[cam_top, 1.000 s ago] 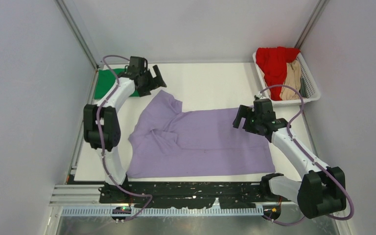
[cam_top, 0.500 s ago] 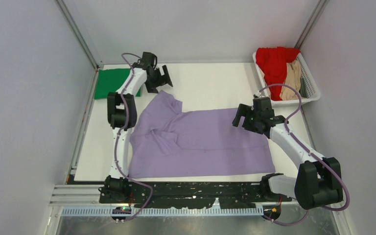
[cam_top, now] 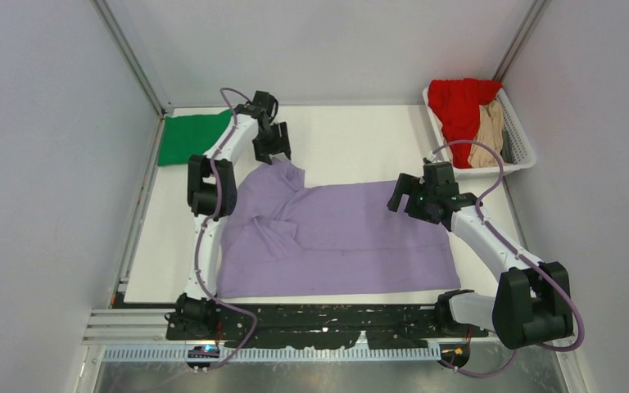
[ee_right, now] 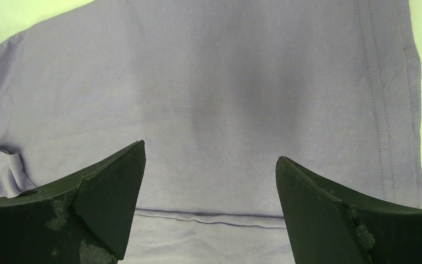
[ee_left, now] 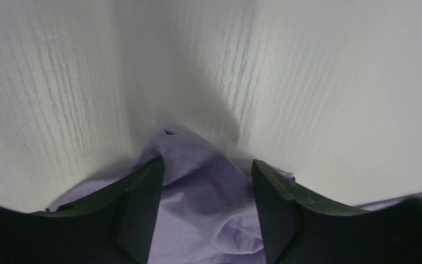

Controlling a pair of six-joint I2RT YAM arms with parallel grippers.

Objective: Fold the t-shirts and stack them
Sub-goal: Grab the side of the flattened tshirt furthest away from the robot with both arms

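From above, the lavender t-shirt [cam_top: 352,237] lies spread over the middle of the white surface [cam_top: 352,139], its collar end rumpled; the left fingers [cam_top: 264,154] are down at its far left corner; the right fingers [cam_top: 395,201] hover over its right part; a folded green t-shirt [cam_top: 190,139] lies at the far left; a red t-shirt [cam_top: 459,106] and a tan t-shirt [cam_top: 488,135] fill the white basket [cam_top: 524,155].

In the left wrist view, the fingers stand partly apart astride a raised fold of lavender cloth; I cannot tell if they pinch it.

In the right wrist view, the fingers are wide and hold nothing; flat lavender cloth is beneath.
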